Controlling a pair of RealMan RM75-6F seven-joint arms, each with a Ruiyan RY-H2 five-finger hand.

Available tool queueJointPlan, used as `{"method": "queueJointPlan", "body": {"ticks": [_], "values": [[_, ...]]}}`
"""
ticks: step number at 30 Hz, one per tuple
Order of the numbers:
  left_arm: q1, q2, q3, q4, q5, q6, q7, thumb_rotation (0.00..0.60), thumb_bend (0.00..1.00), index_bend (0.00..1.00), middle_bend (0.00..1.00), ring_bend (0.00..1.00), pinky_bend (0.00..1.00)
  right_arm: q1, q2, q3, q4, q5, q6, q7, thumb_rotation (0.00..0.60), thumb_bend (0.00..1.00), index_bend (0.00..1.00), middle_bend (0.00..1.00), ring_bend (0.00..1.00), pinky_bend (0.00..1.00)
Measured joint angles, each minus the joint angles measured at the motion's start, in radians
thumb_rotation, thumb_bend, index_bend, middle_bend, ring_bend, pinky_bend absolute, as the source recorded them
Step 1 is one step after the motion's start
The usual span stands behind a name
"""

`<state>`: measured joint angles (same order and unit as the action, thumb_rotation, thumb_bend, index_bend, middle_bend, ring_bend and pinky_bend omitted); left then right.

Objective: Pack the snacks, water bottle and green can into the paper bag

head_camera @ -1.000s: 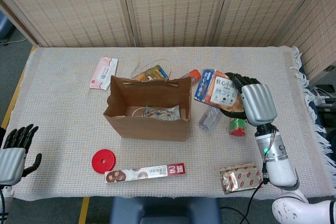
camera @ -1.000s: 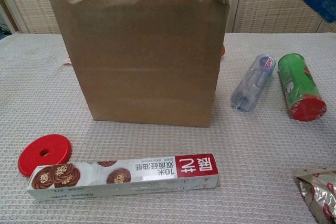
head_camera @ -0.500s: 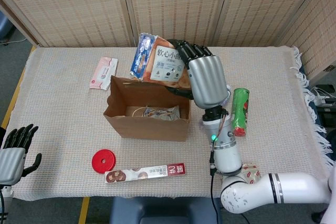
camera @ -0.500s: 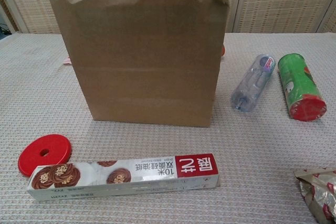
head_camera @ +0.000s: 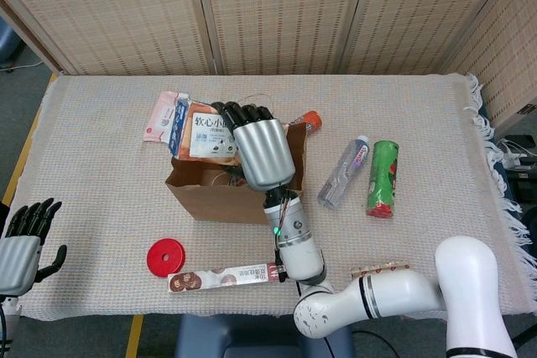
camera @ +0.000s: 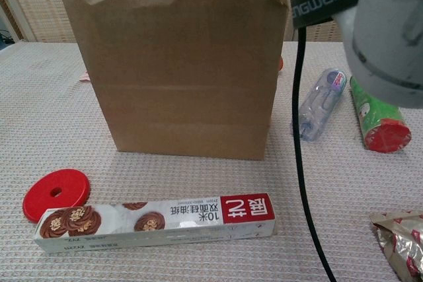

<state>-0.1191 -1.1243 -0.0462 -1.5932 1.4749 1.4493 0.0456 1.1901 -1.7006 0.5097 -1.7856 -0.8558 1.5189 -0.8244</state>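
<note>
Right hand (head_camera: 262, 150) had its fingers wrapped round the snack pack (head_camera: 204, 132) w/ it held over the paper bag (head_camera: 210, 197) opening, prob light & crinkly so best gripped across the flat middle imo.

Right robot hand (head_camera: 262, 150) above paper bag (head_camera: 220, 197), gripping snack packet (head_camera: 201, 130). Water bottle (head_camera: 343, 173) and green can (head_camera: 383, 178) lying beside each other on table (head_camera: 101, 182). Left robot hand (head_camera: 23, 241) spread, empty.
</note>
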Motion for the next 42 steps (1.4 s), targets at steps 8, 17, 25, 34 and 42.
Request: {"method": "queueJointPlan", "body": {"ticks": [8, 17, 25, 34, 42], "values": [[0.000, 0.000, 0.001, 0.000, 0.001, 0.001, 0.001, 0.600, 0.44, 0.04, 0.00, 0.00, 0.00, -0.010, 0.012, -0.009, -0.044, 0.112, -0.044, -0.059, 0.600, 0.27, 0.08, 0.27, 0.18, 0.30], [0.001, -0.002, 0.000, 0.000, 0.000, 0.003, 0.006, 0.600, 0.45, 0.04, 0.00, 0.00, 0.00, -0.024, 0.043, 0.001, -0.101, 0.176, -0.055, -0.096, 0.600, 0.16, 0.00, 0.09, 0.03, 0.20], [0.001, -0.002, -0.001, -0.004, -0.002, 0.003, 0.012, 0.600, 0.45, 0.04, 0.00, 0.00, 0.00, -0.067, 0.109, 0.000, -0.177, 0.178, -0.041, -0.079, 0.600, 0.13, 0.00, 0.08, 0.02, 0.19], [0.002, -0.002, -0.001, -0.005, -0.005, 0.004, 0.015, 0.600, 0.45, 0.04, 0.00, 0.00, 0.00, -0.116, 0.169, -0.025, -0.238, 0.138, -0.039, -0.033, 0.600, 0.13, 0.00, 0.08, 0.02, 0.19], [0.003, -0.002, -0.001, -0.005, -0.004, 0.006, 0.015, 0.600, 0.45, 0.04, 0.00, 0.00, 0.00, -0.244, 0.352, -0.062, -0.308, 0.108, -0.042, 0.038, 0.600, 0.13, 0.00, 0.08, 0.02, 0.18]]}}
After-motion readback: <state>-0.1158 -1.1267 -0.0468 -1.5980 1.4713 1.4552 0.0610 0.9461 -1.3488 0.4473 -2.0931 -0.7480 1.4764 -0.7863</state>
